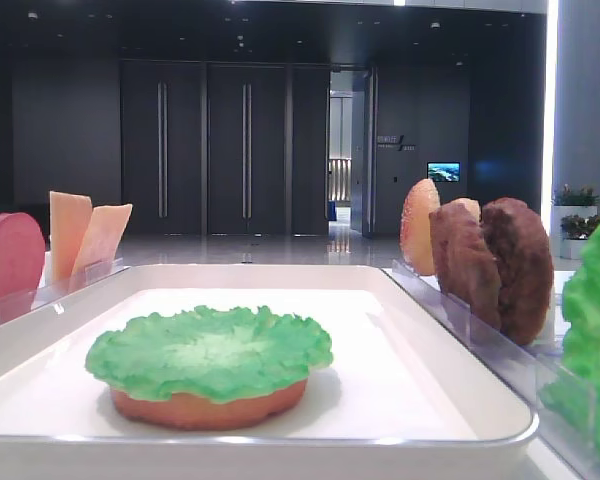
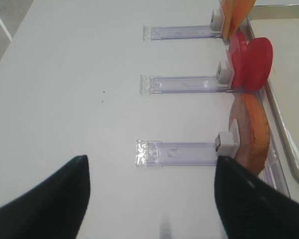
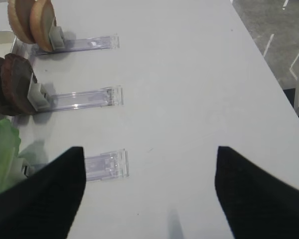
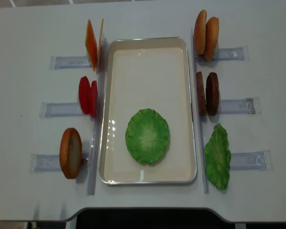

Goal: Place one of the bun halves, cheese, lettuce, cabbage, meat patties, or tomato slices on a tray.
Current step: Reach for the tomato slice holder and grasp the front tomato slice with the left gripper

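Observation:
On the white tray (image 4: 148, 52) a green lettuce leaf (image 4: 147, 136) lies on top of a bun half (image 1: 210, 408). Left of the tray stand the cheese (image 4: 93, 44), the tomato slices (image 2: 251, 62) and another bun half (image 2: 249, 137). On the right stand two bun halves (image 3: 32, 20), the meat patties (image 3: 12, 84) and a second lettuce leaf (image 4: 218, 156). I cannot pick out any cabbage. My left gripper (image 2: 150, 164) is open and empty over bare table beside the bun's holder. My right gripper (image 3: 150, 152) is open and empty too.
Clear plastic holder strips (image 4: 238, 106) reach outward from both long sides of the tray. The table's edge (image 3: 269, 59) runs along the right of the right wrist view, with grey floor beyond it. A dark room lies behind the table.

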{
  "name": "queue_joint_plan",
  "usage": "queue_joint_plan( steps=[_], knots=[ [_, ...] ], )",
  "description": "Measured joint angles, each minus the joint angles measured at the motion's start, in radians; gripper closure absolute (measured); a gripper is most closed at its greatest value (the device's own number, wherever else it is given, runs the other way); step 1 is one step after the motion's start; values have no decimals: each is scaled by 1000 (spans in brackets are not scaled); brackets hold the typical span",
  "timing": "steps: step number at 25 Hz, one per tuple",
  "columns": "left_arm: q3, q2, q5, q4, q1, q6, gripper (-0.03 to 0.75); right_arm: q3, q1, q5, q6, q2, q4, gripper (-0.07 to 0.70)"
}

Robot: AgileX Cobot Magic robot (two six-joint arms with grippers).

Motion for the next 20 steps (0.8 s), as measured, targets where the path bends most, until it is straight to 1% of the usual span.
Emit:
queue_joint_plan(
  steps=[17, 20],
  knots=[
    [0, 0, 0, 0, 0, 0, 125, 0, 0, 0, 0, 0, 0, 118],
    [-14, 23, 1, 1, 0, 0, 125, 0, 0, 0, 0, 0, 0, 118]
  ],
)
